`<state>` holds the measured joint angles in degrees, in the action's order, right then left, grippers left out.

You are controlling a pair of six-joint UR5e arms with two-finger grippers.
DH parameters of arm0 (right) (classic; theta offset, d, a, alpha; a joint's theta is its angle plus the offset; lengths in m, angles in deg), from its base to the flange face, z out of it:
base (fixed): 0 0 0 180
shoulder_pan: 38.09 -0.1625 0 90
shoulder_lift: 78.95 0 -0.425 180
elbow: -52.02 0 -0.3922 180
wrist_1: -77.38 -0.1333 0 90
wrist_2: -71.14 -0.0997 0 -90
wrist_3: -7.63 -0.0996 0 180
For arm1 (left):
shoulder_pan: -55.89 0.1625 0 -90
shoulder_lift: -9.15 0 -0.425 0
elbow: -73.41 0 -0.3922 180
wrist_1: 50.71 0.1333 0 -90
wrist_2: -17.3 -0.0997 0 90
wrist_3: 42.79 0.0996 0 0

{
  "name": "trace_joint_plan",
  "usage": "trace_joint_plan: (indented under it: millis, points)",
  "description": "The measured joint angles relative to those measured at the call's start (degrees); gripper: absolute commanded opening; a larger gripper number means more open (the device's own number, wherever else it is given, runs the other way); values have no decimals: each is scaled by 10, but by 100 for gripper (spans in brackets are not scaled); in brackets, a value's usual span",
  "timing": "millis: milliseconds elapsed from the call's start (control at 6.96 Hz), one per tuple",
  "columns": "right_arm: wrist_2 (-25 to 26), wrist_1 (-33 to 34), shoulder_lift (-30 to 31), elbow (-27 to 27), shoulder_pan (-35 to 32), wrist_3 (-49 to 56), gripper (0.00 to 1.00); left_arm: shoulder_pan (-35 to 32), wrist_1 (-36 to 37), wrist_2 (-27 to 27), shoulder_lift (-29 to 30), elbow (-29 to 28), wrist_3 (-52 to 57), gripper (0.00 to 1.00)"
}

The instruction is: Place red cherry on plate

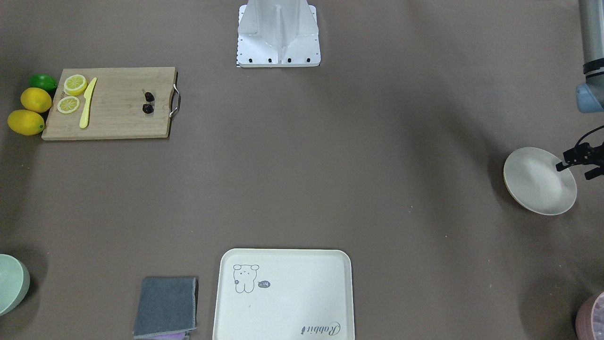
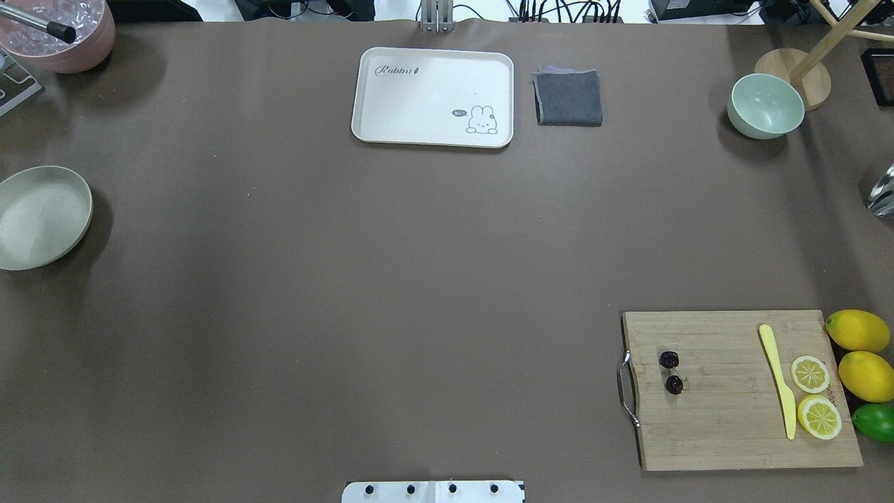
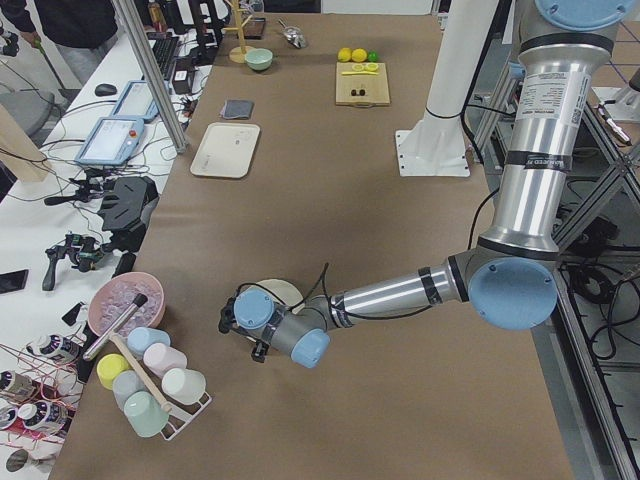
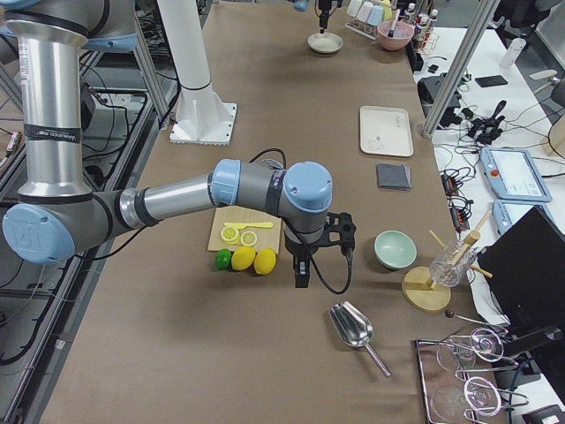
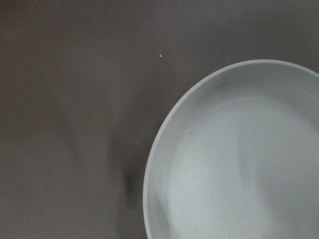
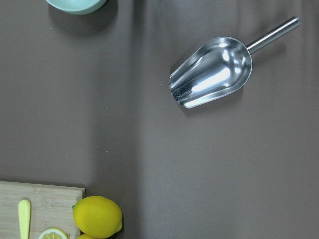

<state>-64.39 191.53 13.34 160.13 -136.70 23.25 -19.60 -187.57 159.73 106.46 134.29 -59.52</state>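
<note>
The red cherry [image 2: 671, 372], two tiny dark round fruits on one stem, lies on the wooden cutting board [image 2: 726, 412] near its metal handle, also seen from the front [image 1: 148, 102]. The plate [image 2: 42, 216], round and cream-white, sits far off at the table's left end and fills the left wrist view [image 5: 239, 164]. My left gripper [image 1: 576, 166] hovers at the plate's edge; it is open. My right gripper [image 4: 300, 269] hangs beyond the lemons, past the board's end, and it is open too.
Lemons [image 2: 862, 349], a lime, lemon slices and a yellow knife [image 2: 779, 388] share the board's end. A cream tray [image 2: 433, 96], grey cloth [image 2: 568, 98] and green bowl [image 2: 765, 105] line the far edge. A metal scoop [image 6: 212, 72] lies near the right gripper.
</note>
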Motion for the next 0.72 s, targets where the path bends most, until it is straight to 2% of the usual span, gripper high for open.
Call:
trace_joint_plan:
  millis: [287,575,718]
  points:
    - [0,0,2,2,0,1,100,2,-1,19,0,0,-30,97]
    - [0,-1,6,4,-1,3,100,3,-2,27,-5,-1,-34,86]
    - [1,-1,7,4,-1,3,100,3,-6,28,-8,-2,-34,76]
